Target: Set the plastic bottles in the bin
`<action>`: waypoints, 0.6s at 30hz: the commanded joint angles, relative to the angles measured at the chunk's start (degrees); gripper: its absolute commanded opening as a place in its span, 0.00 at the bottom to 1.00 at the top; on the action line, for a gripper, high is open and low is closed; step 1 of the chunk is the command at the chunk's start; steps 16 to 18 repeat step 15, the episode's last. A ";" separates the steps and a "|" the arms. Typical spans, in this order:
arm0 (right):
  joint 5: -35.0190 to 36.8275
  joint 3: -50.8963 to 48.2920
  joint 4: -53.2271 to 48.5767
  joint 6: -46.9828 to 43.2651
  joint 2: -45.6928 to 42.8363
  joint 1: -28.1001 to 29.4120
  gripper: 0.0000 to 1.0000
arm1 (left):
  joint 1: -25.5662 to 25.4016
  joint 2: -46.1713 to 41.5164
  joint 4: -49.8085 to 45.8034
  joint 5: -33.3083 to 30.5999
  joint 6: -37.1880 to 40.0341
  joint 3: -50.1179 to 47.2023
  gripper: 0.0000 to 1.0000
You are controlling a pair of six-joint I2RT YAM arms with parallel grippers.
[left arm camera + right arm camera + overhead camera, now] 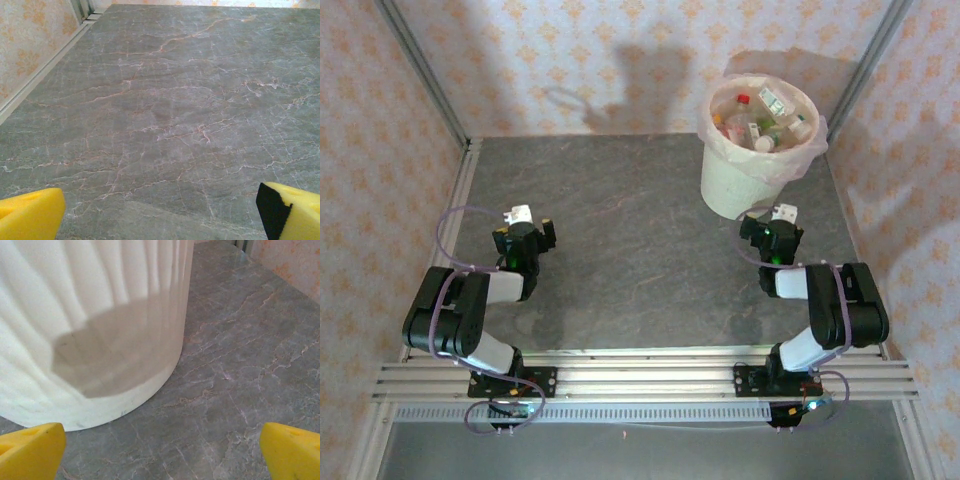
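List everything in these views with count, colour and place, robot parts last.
bin: one, white with a pale pinkish liner over the rim, far right of the table, just ahead of the right claw.
plastic bottles: several, exact count unclear, clear with red, green and white bits, inside the bin.
table: one, dark grey, veined, under everything.
walls: pale pink with an orange pattern, on three sides.
rails: silver, near edge, bearing the arm bases.
arms: two, black and white; left arm near left, right arm near right.
left claw: open, yellow fingers, over the table.
right claw: open, yellow fingers, facing the bin's wall.
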 commanded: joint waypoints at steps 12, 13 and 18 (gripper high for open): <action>-0.96 1.00 -1.86 -0.24 -0.34 -0.24 0.99 | -0.14 -0.83 2.19 -2.18 1.12 0.37 1.00; -1.00 0.95 -1.78 -0.20 -0.57 -0.23 0.99 | -0.05 -0.82 2.12 -2.19 1.12 0.37 1.00; -0.99 0.64 -1.33 -0.34 -0.66 -0.25 0.99 | -0.07 -0.78 2.14 -2.21 1.12 0.37 1.00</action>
